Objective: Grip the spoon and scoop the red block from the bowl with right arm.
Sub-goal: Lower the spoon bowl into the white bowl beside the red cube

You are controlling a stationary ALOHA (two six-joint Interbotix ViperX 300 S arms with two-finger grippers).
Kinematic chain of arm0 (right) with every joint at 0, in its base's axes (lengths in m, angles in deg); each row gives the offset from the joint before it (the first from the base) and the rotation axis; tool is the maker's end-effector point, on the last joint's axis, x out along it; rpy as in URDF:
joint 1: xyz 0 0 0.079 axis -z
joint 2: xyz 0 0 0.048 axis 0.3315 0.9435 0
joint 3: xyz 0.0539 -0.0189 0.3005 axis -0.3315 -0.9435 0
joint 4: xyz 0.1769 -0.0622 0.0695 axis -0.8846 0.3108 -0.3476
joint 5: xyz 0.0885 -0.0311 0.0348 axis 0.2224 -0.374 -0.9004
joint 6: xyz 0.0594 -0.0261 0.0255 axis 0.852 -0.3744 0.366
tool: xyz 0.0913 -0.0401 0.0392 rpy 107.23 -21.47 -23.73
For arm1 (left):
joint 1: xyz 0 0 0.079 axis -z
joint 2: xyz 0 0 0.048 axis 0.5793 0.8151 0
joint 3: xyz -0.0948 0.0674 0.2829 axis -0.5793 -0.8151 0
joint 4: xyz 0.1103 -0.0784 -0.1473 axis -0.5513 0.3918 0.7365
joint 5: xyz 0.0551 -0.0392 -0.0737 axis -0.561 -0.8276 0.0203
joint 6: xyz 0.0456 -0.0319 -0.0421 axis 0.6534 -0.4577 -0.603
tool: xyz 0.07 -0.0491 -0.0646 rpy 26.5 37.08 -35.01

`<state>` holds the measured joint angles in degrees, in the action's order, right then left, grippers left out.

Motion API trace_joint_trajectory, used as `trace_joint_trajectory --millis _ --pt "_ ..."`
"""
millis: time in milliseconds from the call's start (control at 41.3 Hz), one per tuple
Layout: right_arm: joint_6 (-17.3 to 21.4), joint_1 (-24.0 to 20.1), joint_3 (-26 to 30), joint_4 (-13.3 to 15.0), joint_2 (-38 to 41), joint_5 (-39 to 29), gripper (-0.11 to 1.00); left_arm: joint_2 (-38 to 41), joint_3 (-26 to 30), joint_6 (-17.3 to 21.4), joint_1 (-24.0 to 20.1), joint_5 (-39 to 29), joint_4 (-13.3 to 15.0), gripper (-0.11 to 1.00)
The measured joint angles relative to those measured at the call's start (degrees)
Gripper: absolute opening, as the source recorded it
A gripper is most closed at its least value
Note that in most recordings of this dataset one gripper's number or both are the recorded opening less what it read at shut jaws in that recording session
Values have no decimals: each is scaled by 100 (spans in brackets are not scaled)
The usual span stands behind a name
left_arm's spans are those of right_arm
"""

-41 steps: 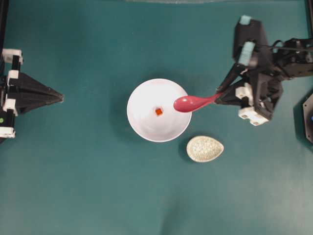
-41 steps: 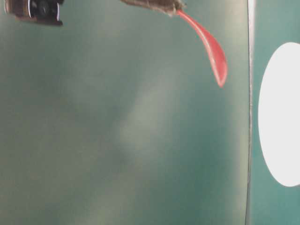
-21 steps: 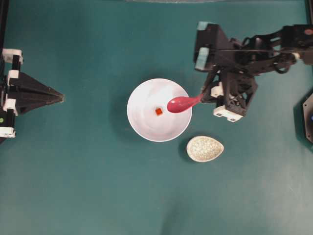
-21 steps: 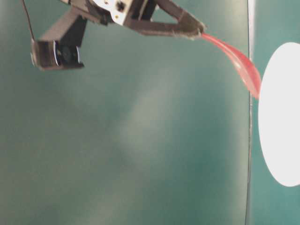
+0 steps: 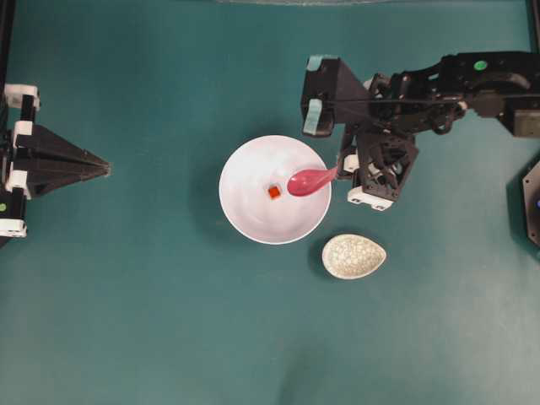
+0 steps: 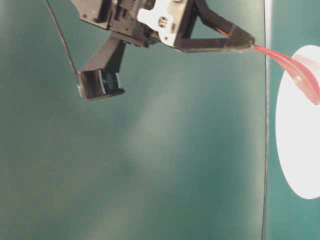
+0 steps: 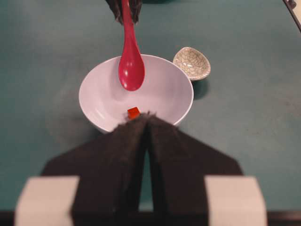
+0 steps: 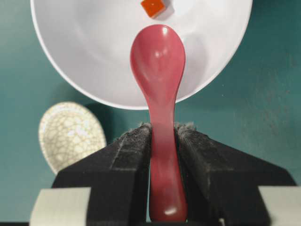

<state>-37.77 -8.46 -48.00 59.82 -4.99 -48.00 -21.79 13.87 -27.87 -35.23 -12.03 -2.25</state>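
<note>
My right gripper [image 8: 163,128] is shut on the handle of the glossy pink-red spoon [image 8: 158,61]. The scoop hangs over the right half of the white bowl [image 5: 250,216], pointing at the red block [image 5: 273,192]. That tiny block lies near the bowl's middle, just left of the scoop's tip [image 5: 292,184], and a small gap shows between them. In the table-level view the spoon [image 6: 300,75] slopes down over the bowl's rim [image 6: 285,150]. At the far left of the overhead view my left gripper [image 5: 105,170] rests shut and holds nothing, its tips aimed at the bowl [image 7: 94,94].
A small speckled beige dish [image 5: 353,256] sits on the teal table just right of the bowl's lower edge, clear of the right arm's wrist. Black hardware [image 5: 531,202] shows at the right edge.
The right arm has moved left with the spoon. The scoop went from the bowl's right rim to over its inside, close to the block. The left arm stayed still.
</note>
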Motion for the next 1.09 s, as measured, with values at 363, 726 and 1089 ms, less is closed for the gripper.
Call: trace_joint_trajectory --millis 363,726,1089 --pt "-53 -9 0 9 281 264 24 0 0 9 0 0 0 0" --pt "-62 -9 0 9 439 308 24 0 0 0 0 0 0 0" --pt "-79 -132 70 9 606 475 24 0 0 9 0 0 0 0"
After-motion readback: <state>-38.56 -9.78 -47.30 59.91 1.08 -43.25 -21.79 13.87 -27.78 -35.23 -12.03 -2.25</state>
